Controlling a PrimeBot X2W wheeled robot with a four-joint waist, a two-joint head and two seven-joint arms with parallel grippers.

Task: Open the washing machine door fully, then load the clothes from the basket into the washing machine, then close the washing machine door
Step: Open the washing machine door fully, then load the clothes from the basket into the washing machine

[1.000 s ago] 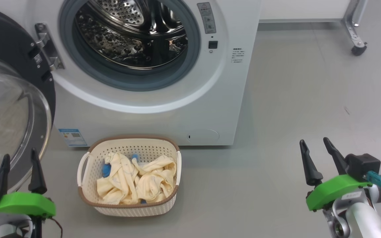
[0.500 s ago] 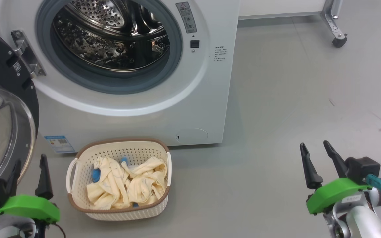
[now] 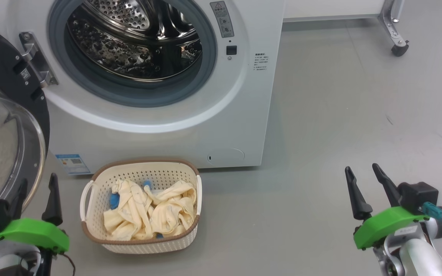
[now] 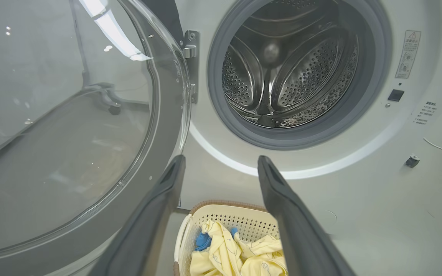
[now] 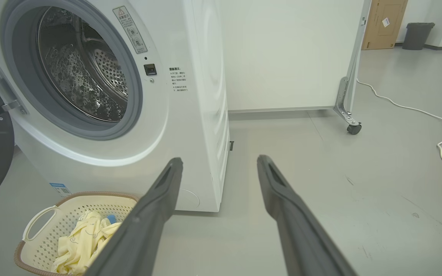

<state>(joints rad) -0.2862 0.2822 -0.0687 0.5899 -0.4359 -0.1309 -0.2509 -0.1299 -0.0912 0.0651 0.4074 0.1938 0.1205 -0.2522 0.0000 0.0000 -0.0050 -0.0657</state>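
White washing machine (image 3: 159,126) at 12 o'clock, washing machine door (image 3: 10,96) open at 9, warning label (image 3: 223,19) and blue sticker (image 3: 72,163) unreadable, basket (image 3: 148,245) of clothes (image 3: 144,214) at 7 on grey floor (image 3: 320,115), left tool (image 3: 38,178) and right tool (image 3: 360,166) spread apart, empty.

The washer (image 3: 159,126) loses its top to the upper edge, so the crown of the drum (image 3: 129,50) is out of sight. The door (image 3: 6,115), hinged on the washer's left, is cut by the side edge; much of its rim and glass is lost. Print on the warning sticker (image 3: 223,19) right of the washer's opening and on the blue label (image 3: 72,164) at its lower left corner is too small to read. In the basket (image 3: 148,244) before the washer the clothes (image 3: 148,211) lie bunched; how many pieces, I cannot tell.
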